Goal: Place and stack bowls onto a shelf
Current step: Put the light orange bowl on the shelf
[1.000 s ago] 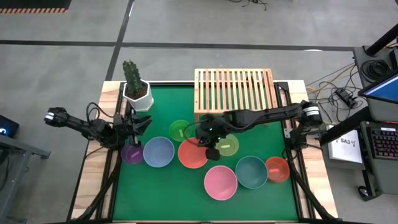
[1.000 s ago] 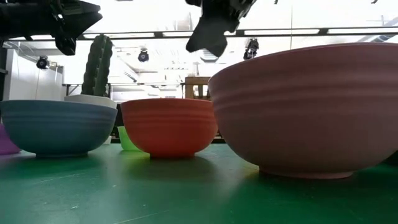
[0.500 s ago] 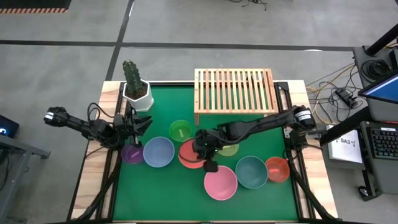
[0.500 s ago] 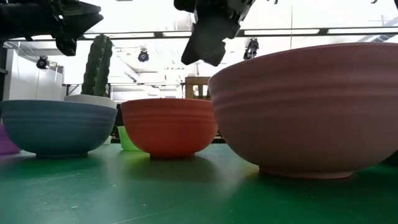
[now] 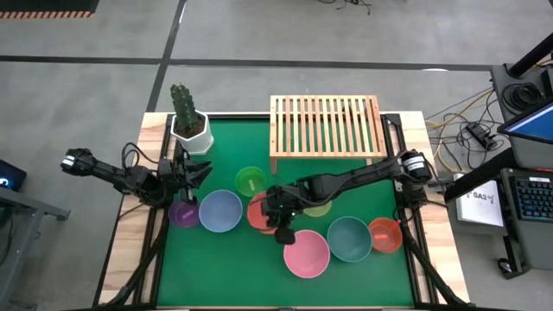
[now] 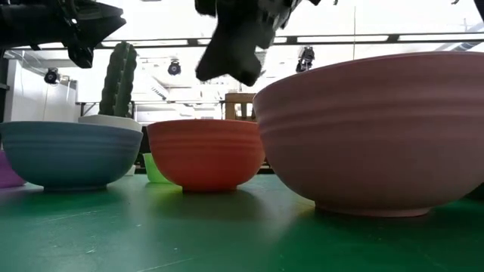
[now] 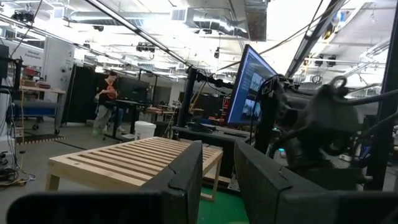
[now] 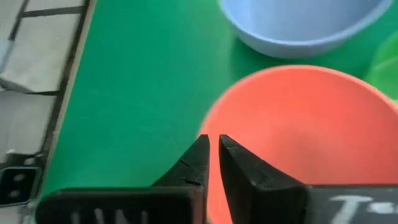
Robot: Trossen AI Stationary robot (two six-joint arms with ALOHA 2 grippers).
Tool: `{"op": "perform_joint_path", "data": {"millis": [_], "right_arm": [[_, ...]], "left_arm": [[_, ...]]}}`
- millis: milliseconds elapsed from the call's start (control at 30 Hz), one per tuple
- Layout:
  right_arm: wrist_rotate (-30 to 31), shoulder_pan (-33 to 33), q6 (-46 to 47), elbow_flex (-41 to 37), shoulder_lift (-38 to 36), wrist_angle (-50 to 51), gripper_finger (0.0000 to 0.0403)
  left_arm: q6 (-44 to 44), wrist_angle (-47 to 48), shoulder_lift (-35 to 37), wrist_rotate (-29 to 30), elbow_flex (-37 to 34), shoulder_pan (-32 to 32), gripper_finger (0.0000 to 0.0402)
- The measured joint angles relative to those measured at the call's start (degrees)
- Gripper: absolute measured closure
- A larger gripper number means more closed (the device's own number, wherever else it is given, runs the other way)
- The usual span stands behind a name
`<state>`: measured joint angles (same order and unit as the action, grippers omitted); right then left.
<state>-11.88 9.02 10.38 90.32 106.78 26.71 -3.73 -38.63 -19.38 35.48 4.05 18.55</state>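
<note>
Eight bowls stand upright on the green mat: purple [image 5: 183,212], blue [image 5: 220,211], green [image 5: 251,180], red-pink [image 5: 259,210], yellow-green [image 5: 320,207], pink [image 5: 307,253], teal [image 5: 349,238] and red-orange [image 5: 385,234]. The slatted wooden shelf [image 5: 324,125] stands at the far edge with nothing on it. My right gripper [image 5: 282,228] hovers over the near rim of the red-pink bowl [image 8: 298,124], fingers shut and pointing down [image 8: 212,149]. In the low view it hangs well above that bowl [image 6: 204,155]. My left gripper [image 5: 197,170] waits above the purple and blue bowls, narrowly open [image 7: 217,168].
A cactus in a white pot [image 5: 187,121] stands at the far left corner. The right arm [image 5: 354,177] stretches across the yellow-green bowl. Bare mat [image 5: 216,268] lies along the near left. The pink bowl [image 6: 378,136] stands close to the low camera.
My right gripper has moved toward the table's near edge and a little left, from above the right side of the red-pink bowl to above its near rim. No bowl has moved.
</note>
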Motion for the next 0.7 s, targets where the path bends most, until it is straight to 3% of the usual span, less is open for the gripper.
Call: {"op": "perform_joint_path", "data": {"millis": [200, 367, 700], "right_arm": [[3.4, 1.4, -2.8, 0.5, 0.0, 0.4, 0.0280], [2.9, 3.0, -5.7, 0.5, 0.7, 0.9, 0.0221], [3.2, 3.1, -3.4, 0.4, 7.4, 1.4, 0.0211]], "left_arm": [[0.0, 0.1, -0.4, 0.0, 0.0, 0.0, 0.0325], [0.0, 0.1, -0.6, 0.0, 0.0, 0.0, 0.0325], [0.2, 0.1, -0.5, 0.0, 0.0, 0.0, 0.0325]]}}
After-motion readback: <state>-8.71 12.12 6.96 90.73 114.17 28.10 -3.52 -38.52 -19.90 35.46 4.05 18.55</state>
